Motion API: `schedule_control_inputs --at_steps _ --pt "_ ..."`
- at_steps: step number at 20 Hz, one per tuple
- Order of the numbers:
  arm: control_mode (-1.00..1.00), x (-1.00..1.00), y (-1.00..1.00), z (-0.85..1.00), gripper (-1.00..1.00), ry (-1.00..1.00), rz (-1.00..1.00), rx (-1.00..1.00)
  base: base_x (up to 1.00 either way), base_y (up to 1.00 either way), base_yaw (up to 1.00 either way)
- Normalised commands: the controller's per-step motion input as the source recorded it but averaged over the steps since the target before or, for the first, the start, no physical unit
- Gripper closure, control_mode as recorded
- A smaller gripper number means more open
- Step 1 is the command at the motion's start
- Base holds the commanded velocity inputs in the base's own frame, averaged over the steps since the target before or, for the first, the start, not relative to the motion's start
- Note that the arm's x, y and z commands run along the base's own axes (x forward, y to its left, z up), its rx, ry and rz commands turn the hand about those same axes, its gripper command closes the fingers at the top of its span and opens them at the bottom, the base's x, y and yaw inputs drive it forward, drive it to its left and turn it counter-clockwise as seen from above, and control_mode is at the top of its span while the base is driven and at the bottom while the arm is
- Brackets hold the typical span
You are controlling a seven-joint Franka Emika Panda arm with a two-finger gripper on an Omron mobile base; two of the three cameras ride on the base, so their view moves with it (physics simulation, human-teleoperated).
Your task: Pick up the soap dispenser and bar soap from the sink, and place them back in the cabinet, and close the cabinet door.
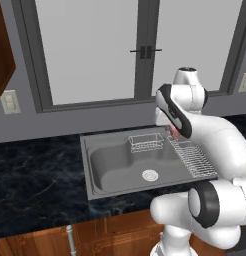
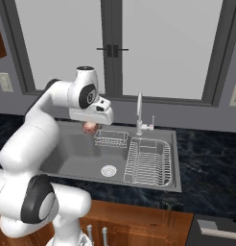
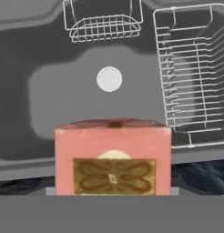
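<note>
Soap bar [image 3: 113, 157] gripped in hand [image 2: 91, 127], lifted above sink [image 2: 72, 156]. Left: stow it in cabinet, shut door.

Sinks: one sink [image 1: 102, 170], under the window
Faucets: one faucet [image 2: 139, 114], at the sink's back edge
Wire baskets: one basket [image 2: 111, 139], inside the sink
Dish racks: one rack [image 2: 148, 163], inside the sink
Drains: one drain [image 3: 109, 79], in the sink floor
Soap bars: one bar soap [image 3: 113, 157], above the sink
Wall outlets: two, either side of the sink
</note>
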Motion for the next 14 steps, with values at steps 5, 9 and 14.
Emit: schedule_control_inputs --at_steps 5,9,14 --pt "-1.00 -0.37 0.00 0.71 1.00 0.00 0.00 0.00 0.00 0.00 0.00" --pt "-1.00 -0.30 0.00 0.63 1.00 0.00 0.00 0.00 0.00 0.00 0.00" --pt "-1.00 -0.34 -0.01 0.49 1.00 0.00 0.00 0.00 0.00 0.00 0.00"
